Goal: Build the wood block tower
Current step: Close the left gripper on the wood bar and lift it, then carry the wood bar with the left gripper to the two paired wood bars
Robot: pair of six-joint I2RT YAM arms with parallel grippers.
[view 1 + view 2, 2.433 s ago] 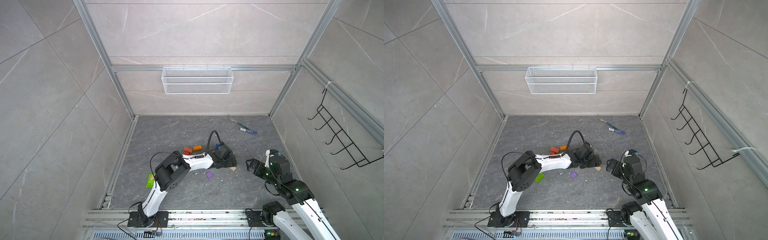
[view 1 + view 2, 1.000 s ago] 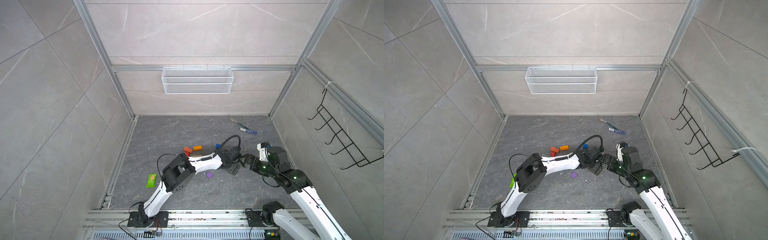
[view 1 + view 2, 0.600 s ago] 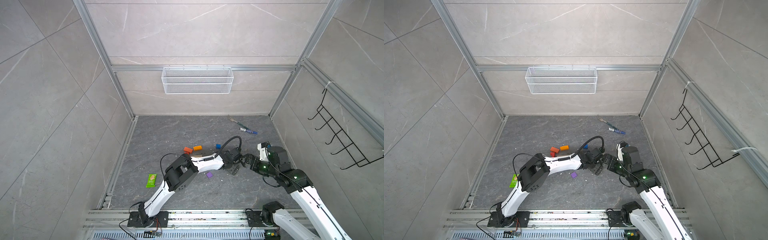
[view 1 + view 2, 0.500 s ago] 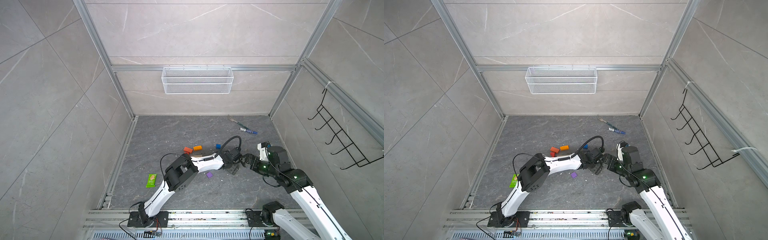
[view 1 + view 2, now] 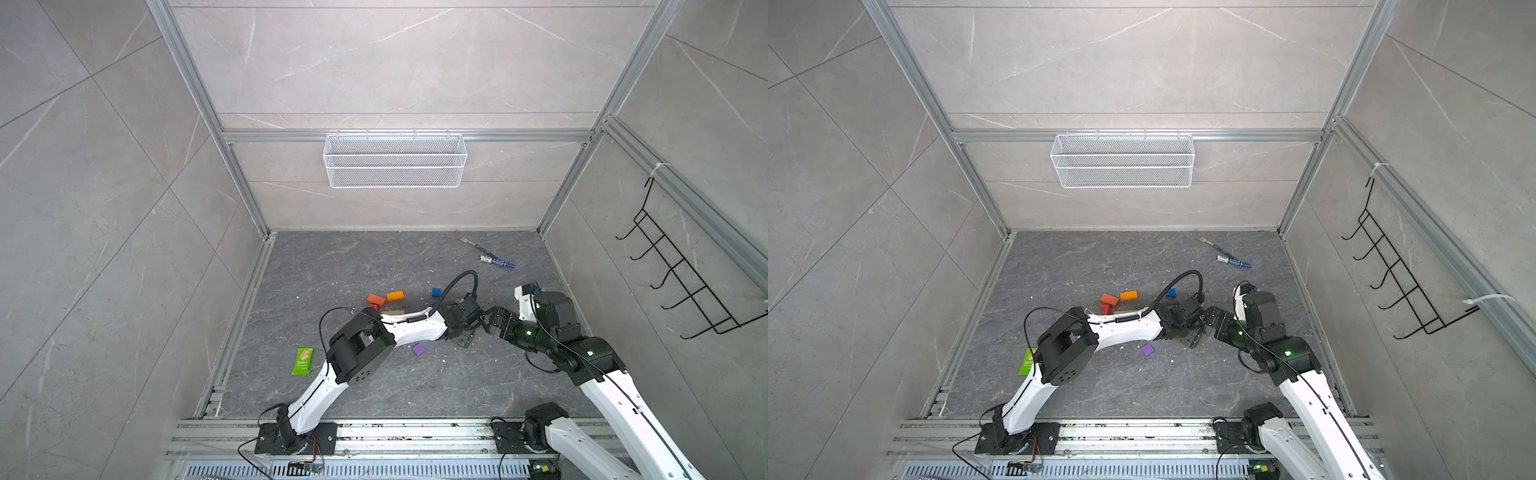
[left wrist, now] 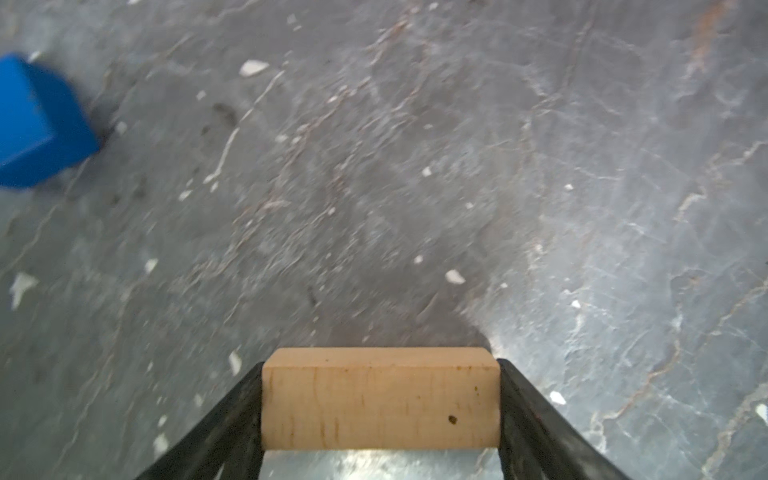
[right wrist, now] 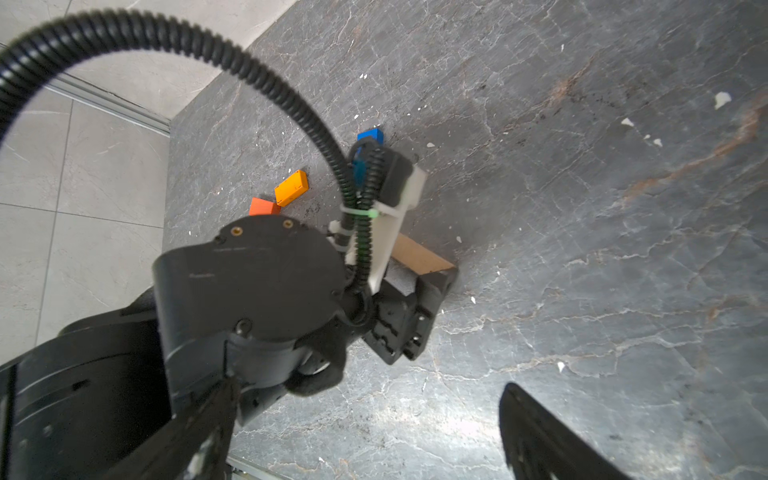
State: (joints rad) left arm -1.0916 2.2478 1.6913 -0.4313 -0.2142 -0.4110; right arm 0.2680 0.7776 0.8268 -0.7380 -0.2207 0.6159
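Near floor (image 6: 374,166) — outstretched left fingers (image 6: 232,415) clamp tan block (image 6: 380,399).

The wood bar (image 6: 380,401) sits between the left gripper's (image 5: 461,337) jaws. Taking that gripper as centre in a top view, the right gripper (image 5: 486,322) is just right. A cube (image 5: 436,292) lies behind-left, and a block cluster (image 5: 395,296) farther left. A second cube (image 5: 418,350) lies front-left, the snack wrapper (image 5: 302,360) far front-left. The marker pen (image 5: 496,262) and fork (image 5: 467,240) lie well behind, rightward.

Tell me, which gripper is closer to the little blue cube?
Left. The left gripper, clamping a tan block, sits just right of the blue cube, toward the bases; the open right gripper is farther right, past the left one.
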